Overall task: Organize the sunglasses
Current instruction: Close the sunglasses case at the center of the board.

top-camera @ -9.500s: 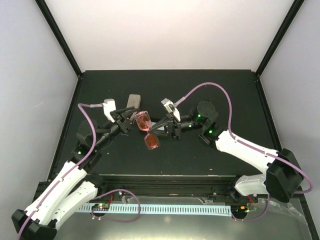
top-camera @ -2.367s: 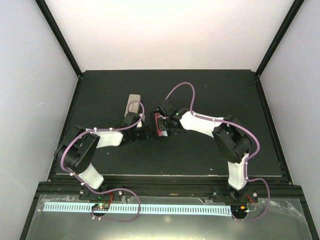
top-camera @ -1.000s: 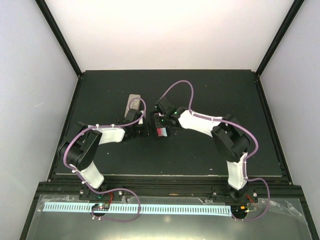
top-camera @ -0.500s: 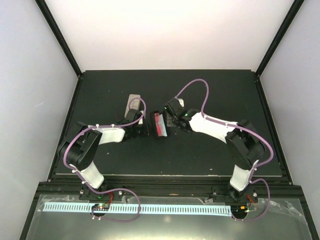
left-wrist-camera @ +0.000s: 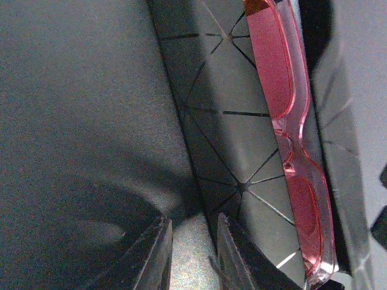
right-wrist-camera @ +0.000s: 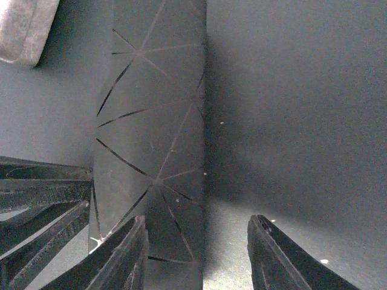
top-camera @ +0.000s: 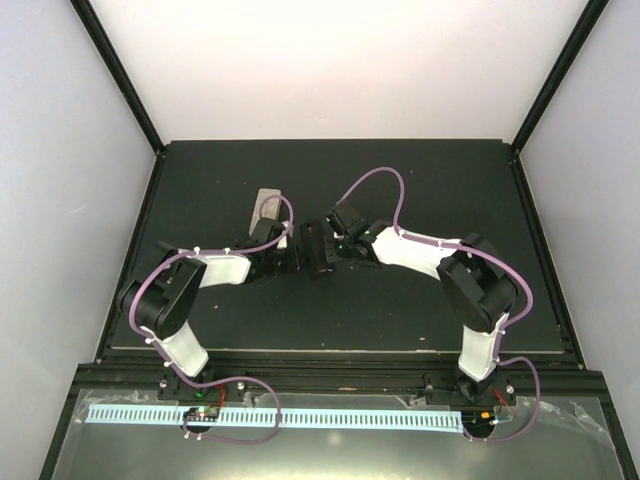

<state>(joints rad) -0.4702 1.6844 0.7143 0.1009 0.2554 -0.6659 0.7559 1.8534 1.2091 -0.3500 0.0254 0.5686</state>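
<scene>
At mid-table, right claw [right-wrist-camera: 198, 223] spread beside black case [right-wrist-camera: 151, 121], left claw [left-wrist-camera: 193, 222] at its edge, grip unclear, red sunglasses [left-wrist-camera: 290, 133] inside.

A black case [top-camera: 318, 248] lies near a beige case [top-camera: 265, 205].

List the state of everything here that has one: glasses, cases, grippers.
sunglasses: red pair, lying inside the black case.
black case: flap folded over but not fully shut; the glasses show through a side gap.
beige case: shut, apart from both grippers.
left gripper: fingers close together at the black case's edge; grip unclear.
right gripper: open, fingers astride the black case's edge.
</scene>
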